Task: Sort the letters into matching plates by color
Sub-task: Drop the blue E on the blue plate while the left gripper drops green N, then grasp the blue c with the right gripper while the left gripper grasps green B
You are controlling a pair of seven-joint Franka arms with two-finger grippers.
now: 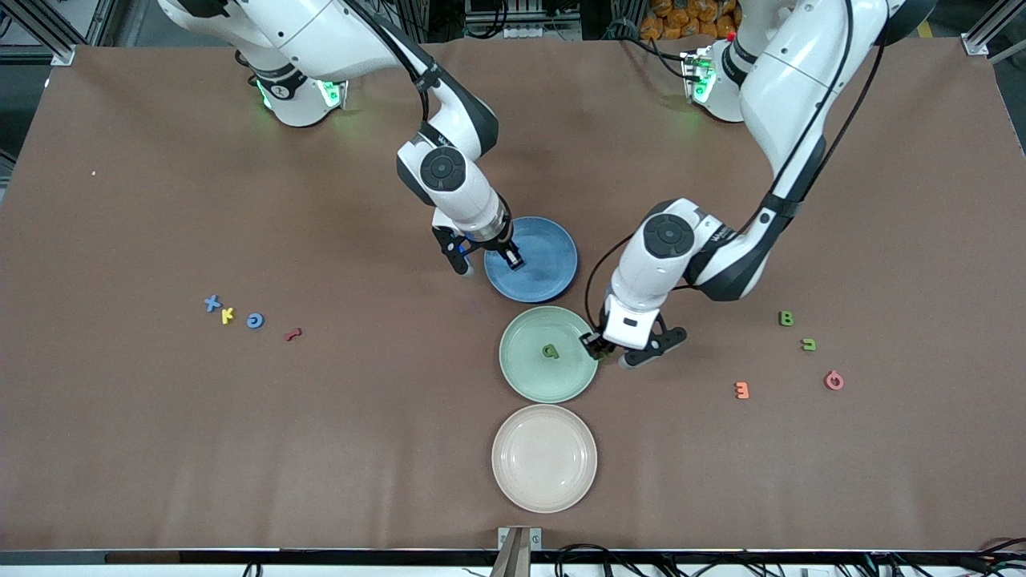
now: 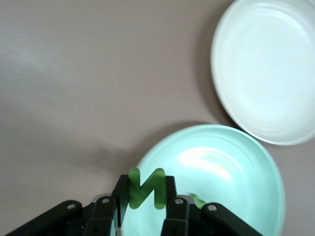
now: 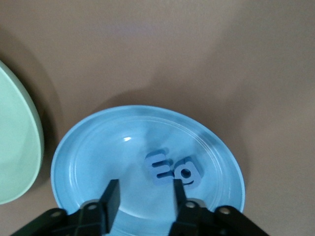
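My left gripper (image 1: 614, 353) is shut on a green N-shaped letter (image 2: 146, 188) and holds it over the rim of the mint green plate (image 1: 521, 373) at the left arm's end. One green letter (image 1: 550, 350) lies in that plate. My right gripper (image 1: 489, 263) is open and empty over the blue plate (image 1: 549, 244). In the right wrist view two blue letters (image 3: 158, 165) (image 3: 187, 172) lie side by side in the blue plate (image 3: 93, 157), just past my open right gripper (image 3: 145, 196). The cream plate (image 1: 544, 457) is empty, nearest the front camera.
Toward the right arm's end lie a blue X (image 1: 212, 303), a yellow letter (image 1: 228, 315), a round blue letter (image 1: 255, 320) and a dark red one (image 1: 293, 333). Toward the left arm's end lie a green B (image 1: 786, 318), a green letter (image 1: 809, 344), a pink one (image 1: 834, 380) and an orange one (image 1: 742, 390).
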